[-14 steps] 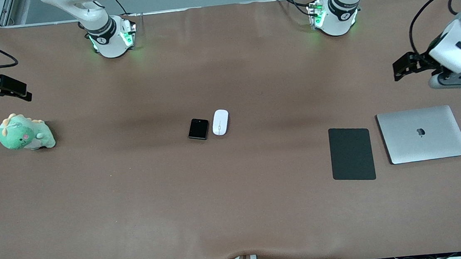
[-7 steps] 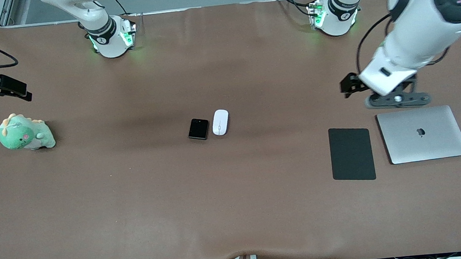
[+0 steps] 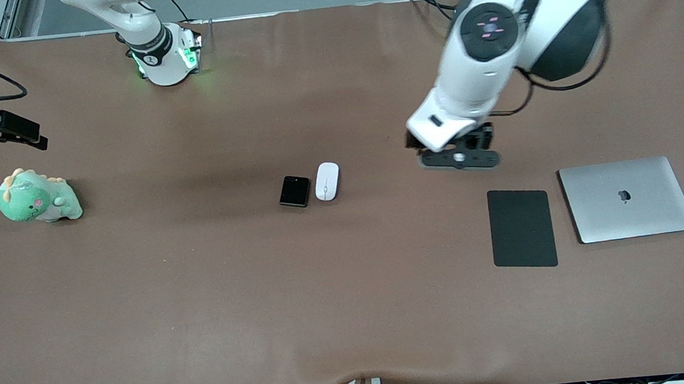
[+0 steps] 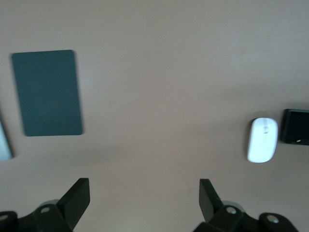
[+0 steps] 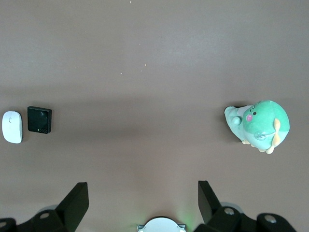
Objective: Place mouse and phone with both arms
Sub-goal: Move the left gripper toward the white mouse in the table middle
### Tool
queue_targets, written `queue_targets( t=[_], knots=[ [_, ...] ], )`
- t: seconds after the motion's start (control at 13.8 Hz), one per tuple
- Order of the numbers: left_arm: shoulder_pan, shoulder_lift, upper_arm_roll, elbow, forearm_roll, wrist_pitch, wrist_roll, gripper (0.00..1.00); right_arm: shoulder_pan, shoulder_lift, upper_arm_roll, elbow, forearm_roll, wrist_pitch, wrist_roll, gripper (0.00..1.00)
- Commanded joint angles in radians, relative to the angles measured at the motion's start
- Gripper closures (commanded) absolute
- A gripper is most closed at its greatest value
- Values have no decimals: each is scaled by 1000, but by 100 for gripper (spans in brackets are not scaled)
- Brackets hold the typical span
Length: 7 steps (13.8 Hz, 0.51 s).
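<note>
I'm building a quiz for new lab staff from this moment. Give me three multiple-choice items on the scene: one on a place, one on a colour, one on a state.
1. What lies right beside the mouse?
A. the phone
B. the laptop
C. the plush dinosaur

2. What colour is the pad next to the laptop?
A. white
B. black
C. green

3. How does the left tool stand?
A. shut on the mouse
B. shut on nothing
C. open and empty

Answers:
1. A: phone and mouse lie side by side mid-table, the phone toward the right arm's end.
2. B: the front view shows a matte black rectangle.
3. C: the left wrist view shows its fingers wide apart over bare table. The right tool waits, open too.
</note>
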Motion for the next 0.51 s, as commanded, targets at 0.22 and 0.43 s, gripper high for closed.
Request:
queue_targets(
  t=[0.22, 0.43],
  knots=[
    [-123, 108, 6, 9, -26, 176, -123, 0, 0, 3, 0, 16, 12, -15, 13, 0],
    [-175, 186, 7, 12, -26, 281, -201, 0, 0, 3, 0, 16, 12, -15, 13, 0]
  ],
)
